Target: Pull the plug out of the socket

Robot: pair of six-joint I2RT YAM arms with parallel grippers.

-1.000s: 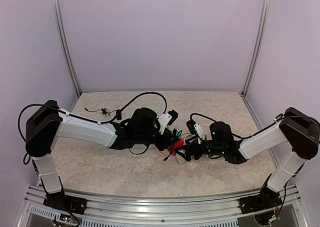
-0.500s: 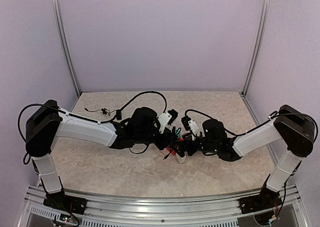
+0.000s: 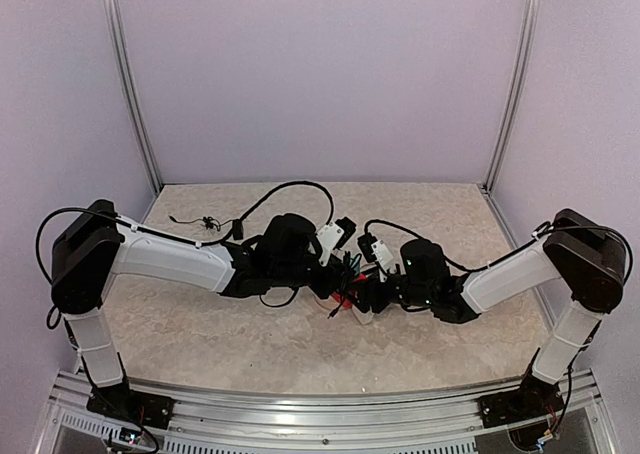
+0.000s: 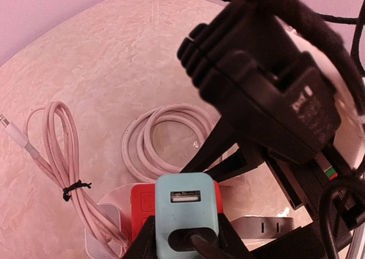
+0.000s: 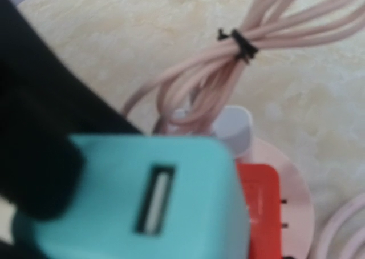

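Observation:
The plug (image 4: 185, 205), a light blue block with a USB port, sits on the red socket (image 4: 142, 205) at the bottom of the left wrist view. My left gripper (image 4: 185, 225) is shut on the plug, one black finger on each side. In the right wrist view the plug (image 5: 142, 202) fills the lower frame, with the socket (image 5: 259, 213) just right of it. In the top view my right gripper (image 3: 368, 296) meets the left gripper (image 3: 335, 279) at the table's middle. The right gripper's own fingers are not clearly shown.
A white coiled cable (image 4: 165, 139) lies behind the socket. A pale cable bundle with a black tie (image 4: 57, 156) lies to its left. A grey piece with slots (image 4: 262, 226) sits to the right. The right arm's black wrist housing (image 4: 268, 93) looms close above. A thin black wire (image 3: 200, 221) lies far left.
The right arm has slid slightly left, with its gripper at the plug and socket beside the left gripper. The left arm has stayed where it was.

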